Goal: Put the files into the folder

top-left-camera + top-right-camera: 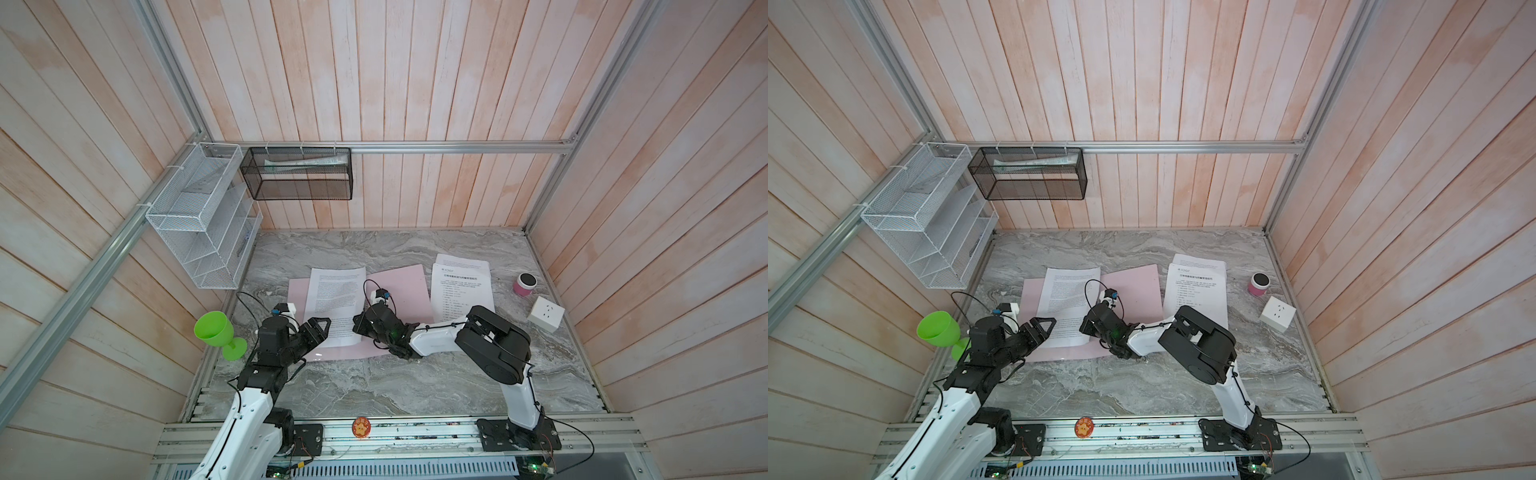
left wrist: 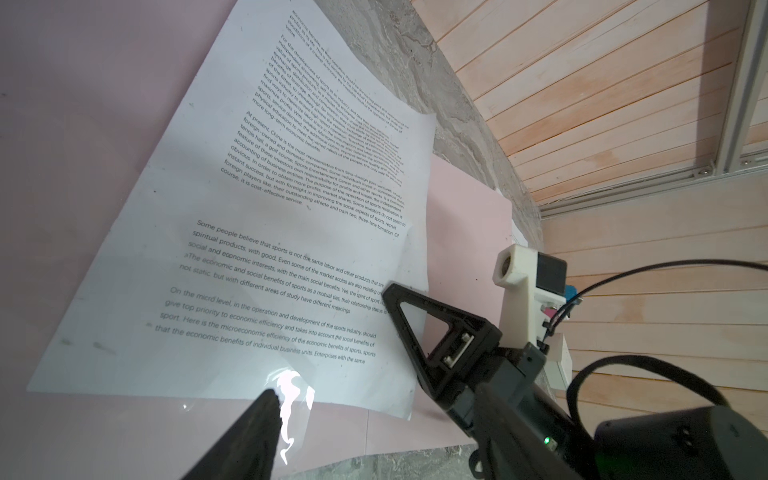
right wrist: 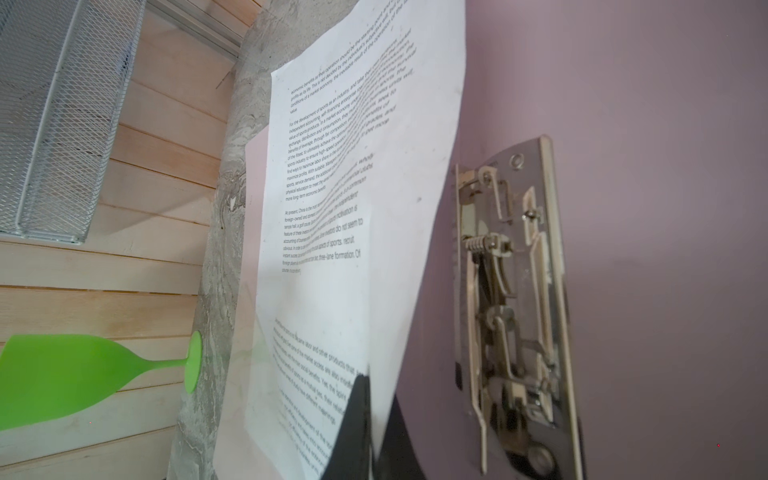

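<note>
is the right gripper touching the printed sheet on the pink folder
Touching. The right wrist view shows the right gripper shut on the edge of the sheet, paper pinched between its fingers.

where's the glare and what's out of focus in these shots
Left wrist view: white glare on the printed sheet at its near edge, one finger of the open left gripper soft. Right wrist view: green goblet and the right gripper pinching that sheet are blurred, the metal clip crisp. Both top views: even light, wall planks splay from the wide lens.
</note>
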